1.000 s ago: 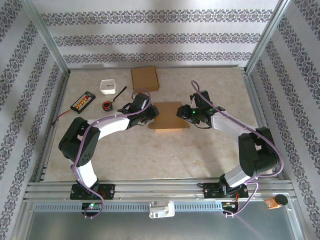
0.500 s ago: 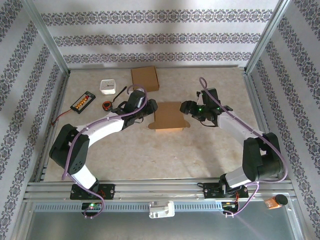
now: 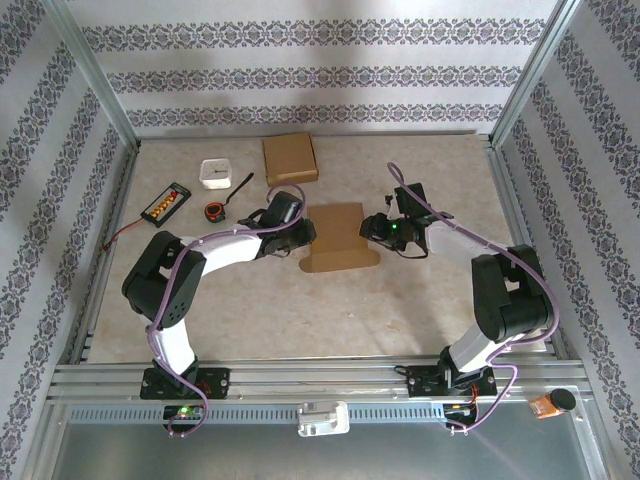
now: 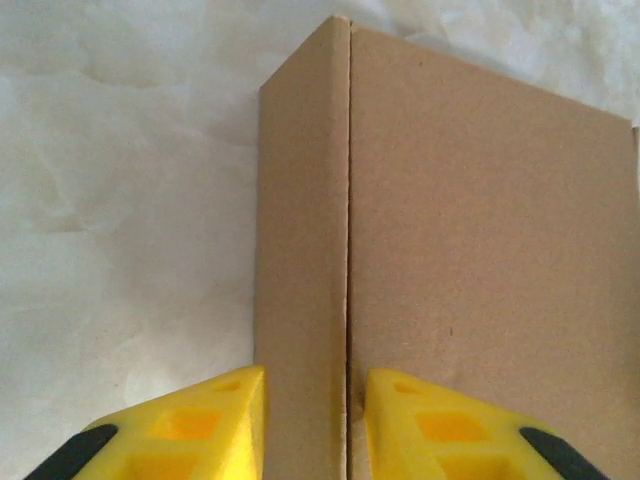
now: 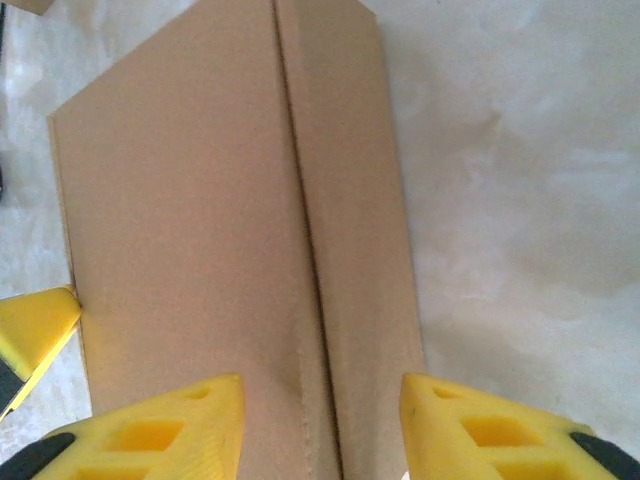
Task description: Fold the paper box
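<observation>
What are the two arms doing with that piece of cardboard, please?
The two robot arms are folding a brown paper box that lies in the middle of the table. The left gripper is at its left edge and the right gripper is at its right edge. Each has its fingers spread either side of a side-flap crease. The box is mostly folded up, but the front flap still sticks out. A second cardboard piece sits at the back.
</observation>
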